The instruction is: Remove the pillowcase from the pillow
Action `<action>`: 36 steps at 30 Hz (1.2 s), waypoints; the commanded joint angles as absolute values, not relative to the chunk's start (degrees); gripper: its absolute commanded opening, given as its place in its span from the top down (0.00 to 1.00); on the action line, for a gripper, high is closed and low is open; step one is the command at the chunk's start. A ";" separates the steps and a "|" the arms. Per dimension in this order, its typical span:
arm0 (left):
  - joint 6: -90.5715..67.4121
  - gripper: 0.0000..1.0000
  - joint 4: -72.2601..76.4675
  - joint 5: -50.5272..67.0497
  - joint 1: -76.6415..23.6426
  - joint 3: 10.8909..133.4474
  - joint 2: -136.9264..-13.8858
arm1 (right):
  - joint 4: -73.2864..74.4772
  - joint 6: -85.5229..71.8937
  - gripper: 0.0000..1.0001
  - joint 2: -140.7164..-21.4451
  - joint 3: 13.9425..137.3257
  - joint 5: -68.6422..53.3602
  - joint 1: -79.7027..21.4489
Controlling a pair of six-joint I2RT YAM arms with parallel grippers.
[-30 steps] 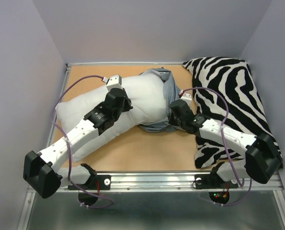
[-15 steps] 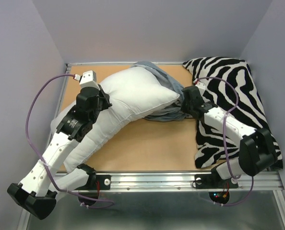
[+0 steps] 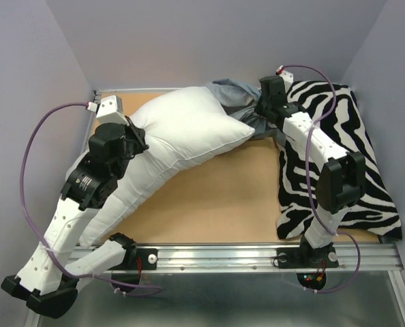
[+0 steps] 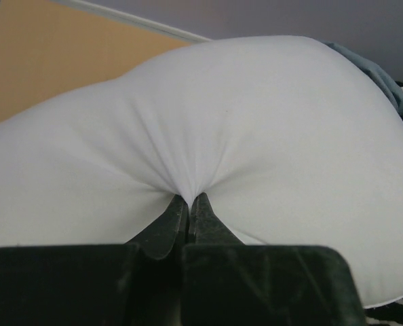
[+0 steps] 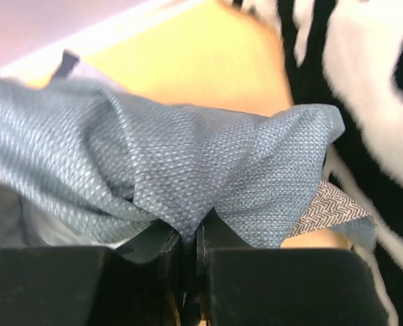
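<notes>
The white pillow (image 3: 182, 133) lies across the left and middle of the table, nearly all bare. My left gripper (image 3: 136, 133) is shut on a pinch of its white cover, which shows in the left wrist view (image 4: 208, 122) puckered into the gripper (image 4: 189, 198). The blue-grey pillowcase (image 3: 240, 99) is bunched at the pillow's far right end. My right gripper (image 3: 260, 112) is shut on a fold of it; the right wrist view shows the gripper (image 5: 193, 229) holding the woven blue-grey cloth (image 5: 188, 163).
A black-and-white zebra-striped cushion (image 3: 339, 150) fills the right side of the table, under my right arm. The wooden tabletop (image 3: 216, 197) shows between the arms. Grey walls close in at the back and both sides. A metal rail (image 3: 257, 255) runs along the near edge.
My right gripper has moved far back and to the right with the pillowcase. My left gripper has drawn the pillow to the left.
</notes>
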State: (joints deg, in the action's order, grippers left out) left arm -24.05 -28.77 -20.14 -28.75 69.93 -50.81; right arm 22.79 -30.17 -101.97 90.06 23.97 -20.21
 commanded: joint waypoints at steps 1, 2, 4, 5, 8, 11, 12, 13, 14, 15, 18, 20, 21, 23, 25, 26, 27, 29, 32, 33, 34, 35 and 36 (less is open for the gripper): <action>-21.97 1.00 -18.46 -25.30 -28.39 76.90 -47.55 | 23.64 -29.00 0.99 -102.92 99.84 25.75 -18.02; -21.97 1.00 -18.54 -25.83 -28.39 77.17 -47.90 | 23.73 -28.83 0.99 -102.92 100.80 26.19 -17.93; -22.06 1.00 -17.15 -27.07 -28.21 77.61 -49.38 | 24.26 -28.22 0.99 -102.40 102.38 26.28 -17.67; -22.23 1.00 -16.27 -27.42 -28.04 77.35 -50.09 | 24.43 -28.13 0.99 -101.96 102.39 26.02 -17.67; -22.94 1.00 -11.97 -26.63 -25.50 78.13 -54.03 | 24.52 -28.82 0.99 -98.02 96.89 24.26 -17.75; -24.60 1.00 -9.24 -25.23 -22.42 78.66 -57.55 | 24.26 -29.96 0.99 -94.41 89.24 20.58 -17.75; -25.22 1.00 -7.31 -24.27 -21.37 78.66 -58.35 | 22.52 -30.41 0.99 -91.52 81.81 19.78 -18.01; -26.62 1.00 -6.42 -23.74 -19.10 78.75 -60.01 | 21.37 -31.19 1.00 -89.84 78.08 18.47 -18.45; -27.41 1.00 -5.72 -23.30 -18.12 78.84 -60.81 | 19.97 -31.72 0.99 -88.35 73.52 17.85 -18.72; -28.20 1.00 -4.76 -22.94 -17.06 78.92 -61.78 | 17.25 -32.34 0.99 -85.72 66.43 16.36 -18.81; -30.23 1.00 -2.73 -23.81 -15.38 77.96 -65.29 | 13.28 -34.01 0.99 -83.76 57.77 15.73 -20.74; -30.85 1.00 -0.37 -23.12 -15.21 75.86 -67.49 | 11.44 -34.80 0.99 -82.80 51.87 15.21 -22.14; -31.02 1.00 -0.26 -22.42 -15.21 75.15 -69.33 | 10.64 -35.24 0.99 -81.57 48.55 14.25 -22.76; -31.29 1.00 1.49 -20.14 -15.21 73.14 -71.36 | 9.67 -35.42 0.98 -80.34 46.50 13.62 -23.03; -31.81 1.00 2.54 -19.08 -15.29 70.85 -73.03 | 9.67 -34.81 0.88 -78.58 45.44 13.27 -22.94; -31.99 1.00 3.51 -18.81 -15.29 69.36 -73.21 | 9.67 -34.37 0.74 -77.70 45.09 13.10 -23.03; -32.43 1.00 5.17 -19.16 -15.29 65.95 -73.21 | 9.84 -33.93 0.69 -75.52 44.83 13.01 -23.03; -32.78 0.92 7.54 -19.42 -15.29 61.99 -73.65 | 10.45 -33.23 0.51 -72.18 45.00 12.48 -23.03; -31.91 0.70 9.75 -16.46 -15.29 59.25 -74.88 | 11.95 -32.35 0.35 -69.44 45.96 10.38 -23.03; -31.38 0.66 10.97 -15.22 -15.29 59.06 -75.14 | 13.00 -32.17 0.33 -68.04 46.75 9.76 -23.03; -30.68 0.62 11.07 -14.34 -15.55 58.98 -75.67 | 13.70 -31.73 0.31 -67.07 47.19 8.97 -23.03; -30.50 0.58 10.99 -13.72 -15.73 58.89 -75.59 | 14.15 -31.55 0.26 -66.36 47.63 8.62 -23.03; -30.15 0.53 10.99 -13.71 -16.08 58.36 -75.32 | 15.54 -31.38 0.24 -65.84 48.16 8.27 -23.03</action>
